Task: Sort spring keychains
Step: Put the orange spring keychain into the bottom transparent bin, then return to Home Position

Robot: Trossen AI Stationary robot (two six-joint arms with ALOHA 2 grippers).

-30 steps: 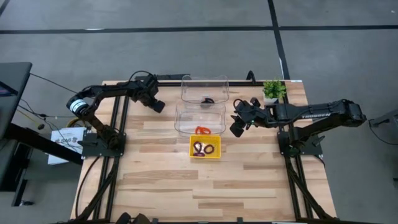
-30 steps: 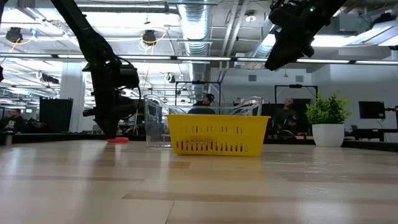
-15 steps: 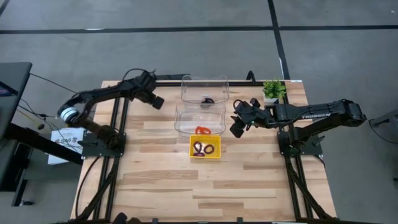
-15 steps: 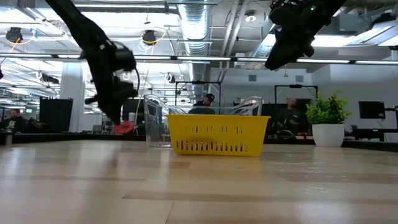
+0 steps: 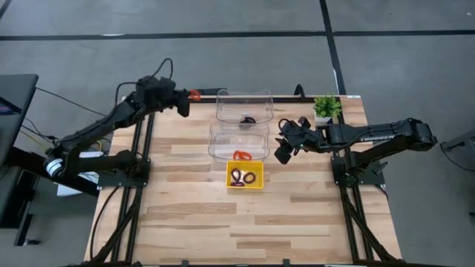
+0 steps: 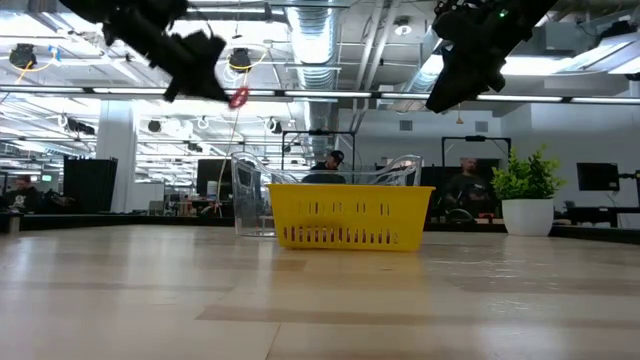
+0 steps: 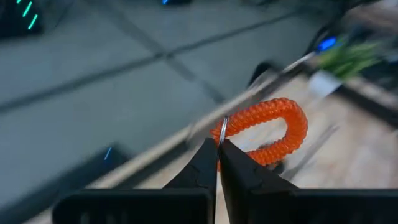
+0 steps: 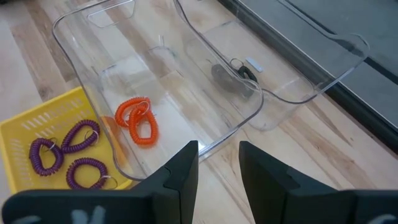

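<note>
1. An orange keychain (image 7: 264, 130) is hanging from the left gripper (image 7: 217, 149), pinched by its small metal ring; the fingers are closed tight on it. In the high view it is showing as an orange spot (image 5: 194, 95) at the table's far left edge, at about 9 o'clock from the far clear bin (image 5: 244, 105). In the low view it is sitting high above the table top (image 6: 238, 97).
2. Two more orange keychains (image 8: 137, 121) are lying in the near clear bin (image 5: 238, 141).
3. A black keychain (image 8: 239, 74) is lying in the far clear bin, blurred through the plastic.
4. Three purple keychains (image 8: 73, 154) are lying in the yellow tray (image 5: 245, 177), which is sitting at 6 o'clock from the near clear bin, touching or just beside it.
5. The right gripper (image 5: 283, 148) is hovering at 3 o'clock from the near clear bin, above the table; its fingers (image 8: 180, 171) are standing apart with nothing between them.
6. A small potted plant (image 5: 325, 108) is standing at the table's far right, at about 3 o'clock from the far clear bin.
7. The wooden table (image 5: 193, 215) is bare at 6 o'clock from the tray.
</note>
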